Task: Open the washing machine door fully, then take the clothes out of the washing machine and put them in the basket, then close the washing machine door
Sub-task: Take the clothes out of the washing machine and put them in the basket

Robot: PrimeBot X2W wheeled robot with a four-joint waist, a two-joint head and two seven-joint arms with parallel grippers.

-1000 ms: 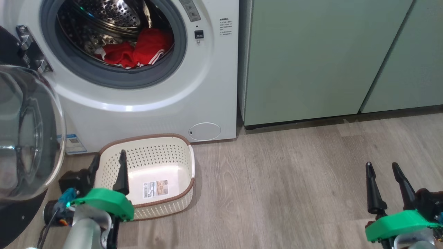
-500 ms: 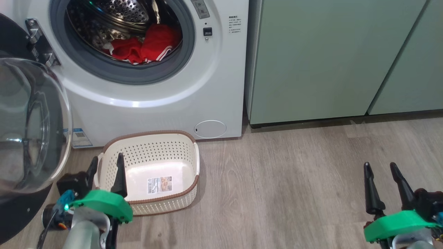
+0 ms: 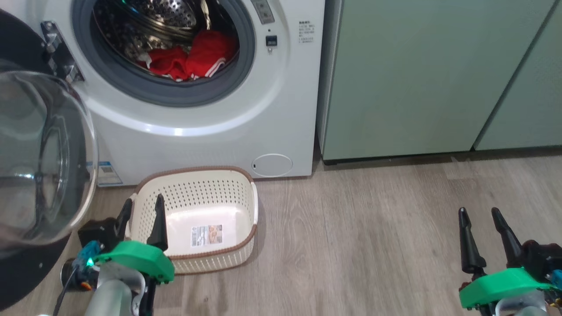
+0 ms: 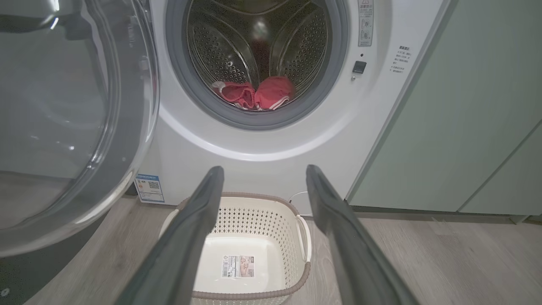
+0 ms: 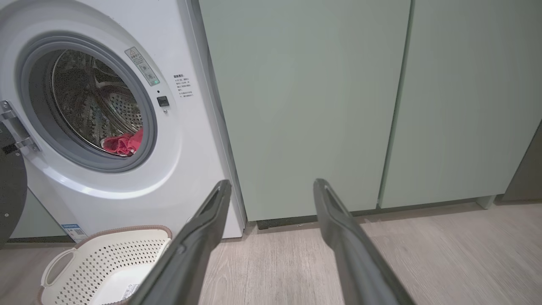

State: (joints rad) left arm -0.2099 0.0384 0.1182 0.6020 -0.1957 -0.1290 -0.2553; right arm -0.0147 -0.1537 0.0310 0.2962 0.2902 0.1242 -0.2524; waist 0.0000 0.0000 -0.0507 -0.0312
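Red clothes (image 3: 189,61) in drum (image 3: 131,30), well beyond left hand (image 3: 144,199), fingers (image 3: 158,219) spread

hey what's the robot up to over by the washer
A two-armed robot is set to unload laundry. The washing machine door stands swung open at the left of the washing machine, and the red clothes lie in its drum, not yet taken out. The basket sits on the floor in front, with no clothes in it. Neither arm holds anything: the left gripper is open by the basket, the right gripper open over bare floor.
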